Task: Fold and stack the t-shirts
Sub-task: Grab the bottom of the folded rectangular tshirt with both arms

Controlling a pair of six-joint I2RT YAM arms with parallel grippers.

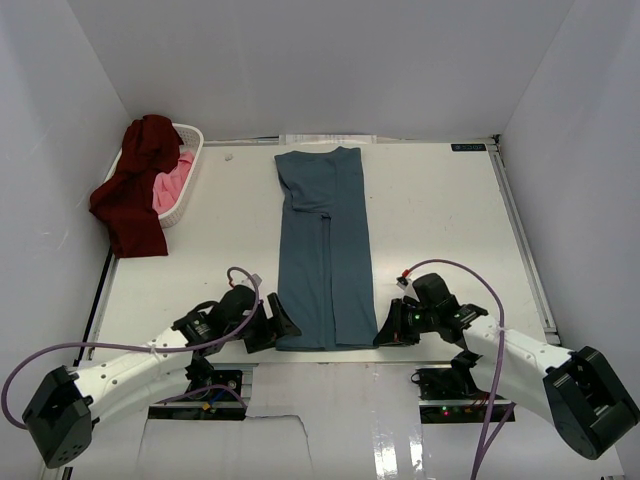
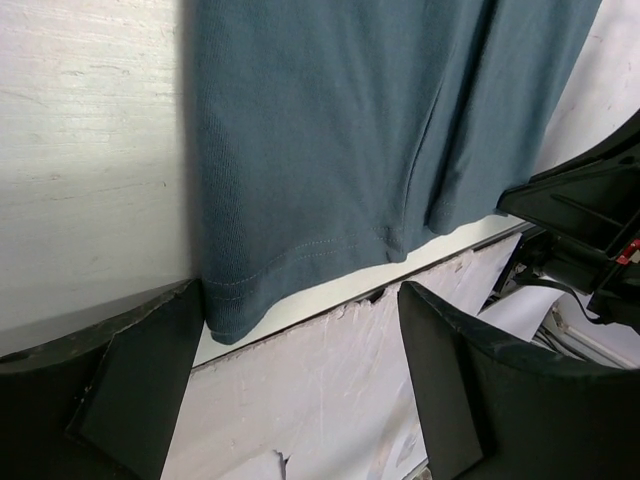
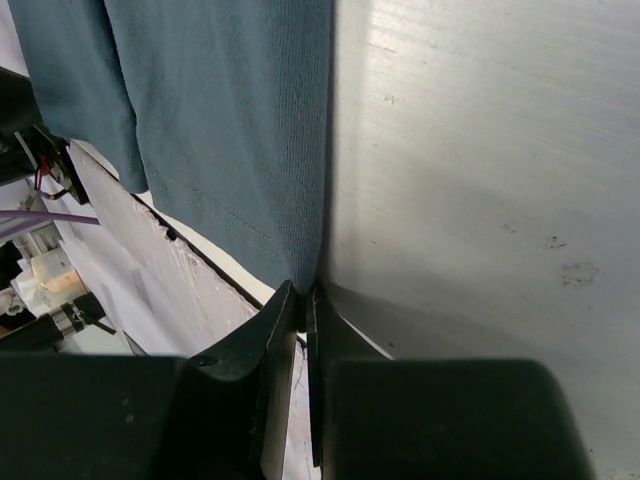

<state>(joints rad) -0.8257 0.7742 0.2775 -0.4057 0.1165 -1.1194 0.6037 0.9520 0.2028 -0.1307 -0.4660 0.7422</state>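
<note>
- Your teal-blue t-shirt point(image 1: 322, 250) lies flat in the middle of the surface point(image 1: 440, 230), folded into a long narrow strip. Its collar end is at the far edge and its hem is at the near edge, between the two arms.
- Your left fingers point(image 2: 130, 380) stand wide apart at the near left corner of the hem, low over the surface, with the cloth between them.
- Your right fingers point(image 3: 250, 370) are closed together at the near right corner of the hem. The cloth edge runs down to their tips, but you cannot tell whether any of it is caught.
- The dark maroon t-shirt point(image 1: 135, 195) hangs over the rim of the white basket point(image 1: 195, 150) at the far left, trailing onto the surface. The pink t-shirt point(image 1: 172, 185) sits inside that basket.
- A small dark label point(image 1: 467, 147) sits on the far right edge of the surface. Its pale lettering is too small to read.
</note>
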